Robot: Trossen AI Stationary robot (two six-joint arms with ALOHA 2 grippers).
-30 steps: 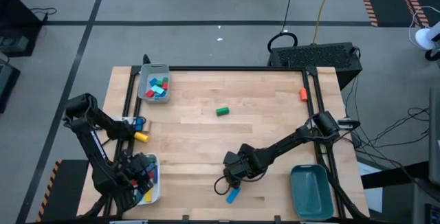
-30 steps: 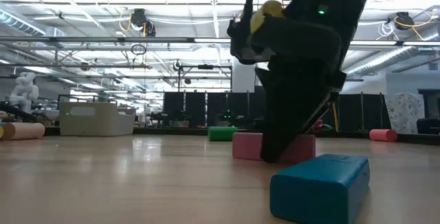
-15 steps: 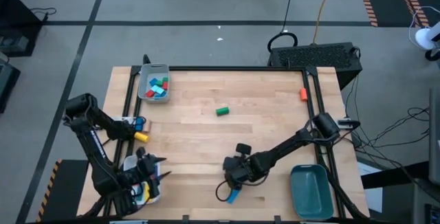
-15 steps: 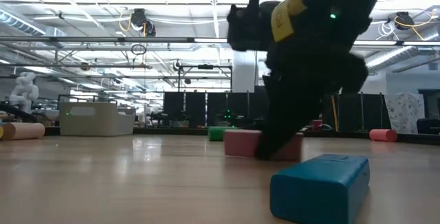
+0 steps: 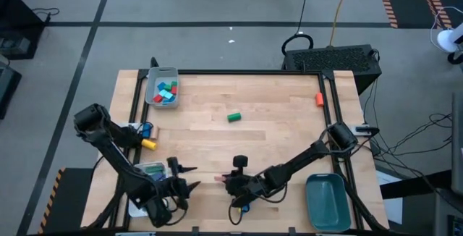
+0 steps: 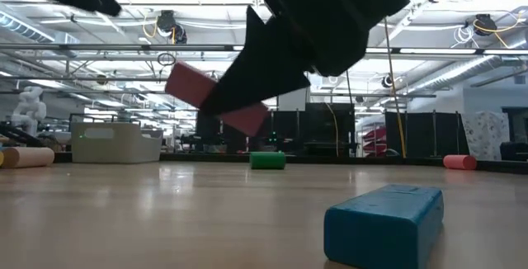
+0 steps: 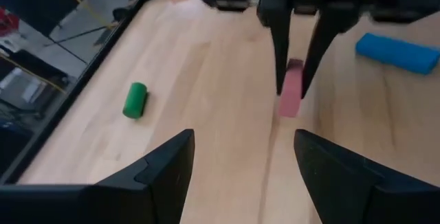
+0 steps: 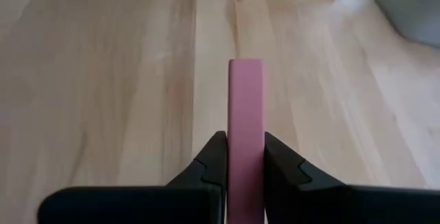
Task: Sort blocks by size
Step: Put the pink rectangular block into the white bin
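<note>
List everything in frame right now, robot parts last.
pink bar: 1, pink, lifted off the table, clamped between the right gripper's fingers
blue bar: 1, blue, on the table at the near edge, by the right gripper
green cylinder: 1, green, lying mid-table
orange piece: 1, orange, at the far right edge
yellow cylinder: 1, yellow, left side near the left arm
grey tray: 1, grey, far left corner, holding red, green and teal blocks
teal tray: 1, teal, near right corner
white tray: 1, white, near left, mostly hidden by the left arm
table: 1, light wood
left gripper: open, near left, facing the pink bar
right gripper: shut on the pink bar
</note>
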